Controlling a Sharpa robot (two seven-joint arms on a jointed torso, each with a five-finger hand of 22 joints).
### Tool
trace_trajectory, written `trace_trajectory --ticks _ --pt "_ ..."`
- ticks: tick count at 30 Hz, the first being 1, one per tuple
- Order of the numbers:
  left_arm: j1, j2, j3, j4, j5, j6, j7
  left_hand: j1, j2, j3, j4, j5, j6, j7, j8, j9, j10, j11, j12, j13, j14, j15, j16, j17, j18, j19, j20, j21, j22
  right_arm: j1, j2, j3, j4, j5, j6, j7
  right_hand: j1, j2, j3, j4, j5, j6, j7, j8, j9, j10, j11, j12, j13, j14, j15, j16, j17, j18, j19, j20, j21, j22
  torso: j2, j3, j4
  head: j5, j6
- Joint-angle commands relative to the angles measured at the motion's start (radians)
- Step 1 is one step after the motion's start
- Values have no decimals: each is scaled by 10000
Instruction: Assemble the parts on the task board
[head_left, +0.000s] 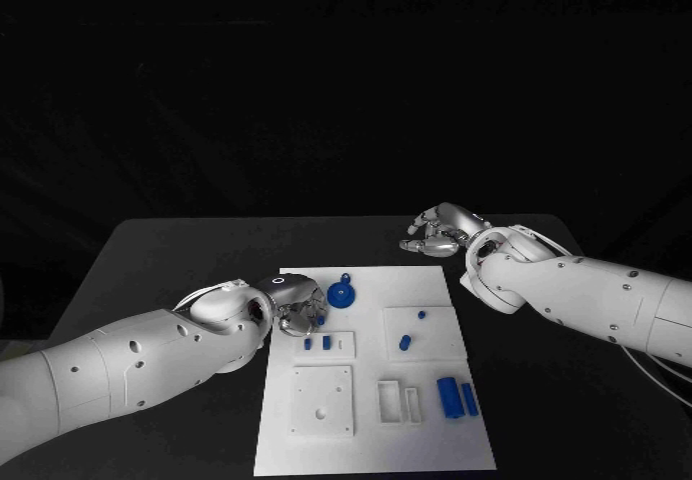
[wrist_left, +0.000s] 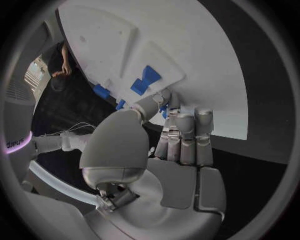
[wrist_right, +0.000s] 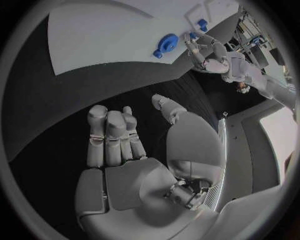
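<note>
The white task board (head_left: 378, 440) lies mid-table. My left hand (head_left: 296, 306) hovers at its left edge, fingers curled; in the left wrist view the thumb and fingers (wrist_left: 181, 131) open beside a small blue part (wrist_left: 164, 108). A round blue part (head_left: 342, 293) with a tab lies just right of that hand, and appears as the round blue part (wrist_right: 166, 44) in the right wrist view. My right hand (head_left: 438, 232) rests off the board's far right corner over the black table, its fingers (wrist_right: 112, 135) folded in on nothing.
Two blue cylinders (head_left: 457, 397) lie at the board's near right. Smaller blue parts (head_left: 405, 342) sit on a raised white block, with two more (head_left: 317, 343) in a block near the left hand. White blocks (head_left: 322, 398) stand near the front.
</note>
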Motion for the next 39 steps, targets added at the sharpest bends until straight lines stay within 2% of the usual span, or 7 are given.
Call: trace_trajectory --ticks 1,15,20,25,28,33,39 --pt "-16 -13 -5 -7 -46 242 -159 20 -141 -60 -20 -57 -169 -29 -88 -44 -79 62 -56 -8 -70 7 -27 -17 727 -54 -203 -39 67 -5 -4 4 4 -32 79 80 -16 105 -54 -16 48 -2 50 5 -17 -74 8 65 -14 80 -16 -65 9 635 -19 -76 -43 181 -1 3 6 -1 1" --pt "-12 -142 44 -279 496 -337 -43 93 -170 36 169 -60 -327 80 -35 -120 -354 187 -306 -46 -156 131 -121 -73 763 -99 -108 -138 27 -5 -49 3 -31 332 256 523 26 128 -31 -42 59 -21 53 -5 -22 -109 13 20 -53 34 -9 -145 -21 636 -78 -63 -102 164 -4 0 -1 0 72" --pt "-3 -273 307 -500 2254 -720 398 267 -71 302 209 4 -29 209 196 -71 -444 243 -386 -51 -239 184 -249 -146 758 -184 -43 -232 -4 -5 -151 2 -15 882 627 1374 315 293 105 -296 69 -49 55 -12 -25 -207 16 -280 -306 -138 -9 -536 -214 633 -329 35 -380 78 -10 3 -2 1 122" --pt "39 -513 568 -531 5610 -992 818 252 -63 359 229 26 -20 208 228 -72 -485 278 -419 -54 -355 216 -405 -224 735 -284 1 -334 -43 -4 -354 1 75 1273 1065 2048 508 379 156 -568 52 -67 67 -14 -23 -382 34 -662 -588 -311 15 -830 -352 608 -580 151 -608 20 -13 7 2 -47 179" --pt "133 -688 645 -478 7744 -717 1025 21 -62 400 331 -63 -62 234 304 -71 -531 340 -462 -37 -773 293 -1190 -603 592 -725 137 -871 -285 -4 -563 -1 222 1293 1437 2239 1064 521 526 -1320 -403 -119 171 -14 -15 -1415 188 -2691 -1960 -827 138 -1452 -673 476 -1228 435 -1094 -67 -16 5 -1 -79 207" --pt "190 -1062 649 -152 8948 -127 1875 -287 -3 233 399 -104 -147 267 408 -75 -577 409 -505 -6 -967 356 -1967 -962 436 -1007 212 -1384 -541 -5 -993 -9 632 1091 2108 2368 1120 779 931 -2128 -687 -61 369 88 9 -1175 466 -6326 -5168 -708 480 -1578 -853 627 -1063 728 -1246 -30 -13 3 -4 -172 239" --pt "197 -1410 647 368 9778 193 2350 -395 49 170 324 -111 -255 292 513 -91 -913 614 -608 -53 -1392 560 -3000 -1369 225 -1468 379 -2081 -860 -11 -1475 -128 1197 -393 2361 2240 1484 789 1237 -2618 -876 159 368 266 56 -898 530 -7632 -6384 -492 474 -1512 -919 636 -802 683 -1270 0 -16 -8 -3 -235 262"
